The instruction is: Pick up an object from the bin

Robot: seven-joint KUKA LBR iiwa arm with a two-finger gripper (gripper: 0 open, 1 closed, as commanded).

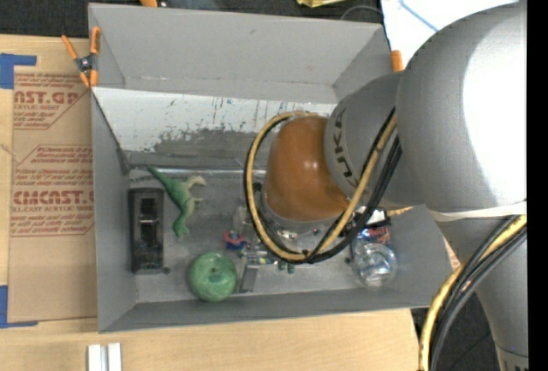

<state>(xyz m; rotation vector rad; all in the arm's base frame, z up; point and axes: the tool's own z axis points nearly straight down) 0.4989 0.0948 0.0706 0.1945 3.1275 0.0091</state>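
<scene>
My gripper [285,234] is low in the front middle of the bin, its body showing just under the arm's orange cover. Right at its left side lies a small red and blue thing [233,238] among a few little bits. A round green ball [211,276], shaped like an apple, rests in front and to the left of it, near the bin's front wall. A green toy dinosaur [181,198] lies further left on the bin floor.
A black rectangular device [145,230] lies along the bin's left wall. A clear crumpled plastic piece [374,262] sits at the front right, beside the arm's cables. The arm covers the bin's right half.
</scene>
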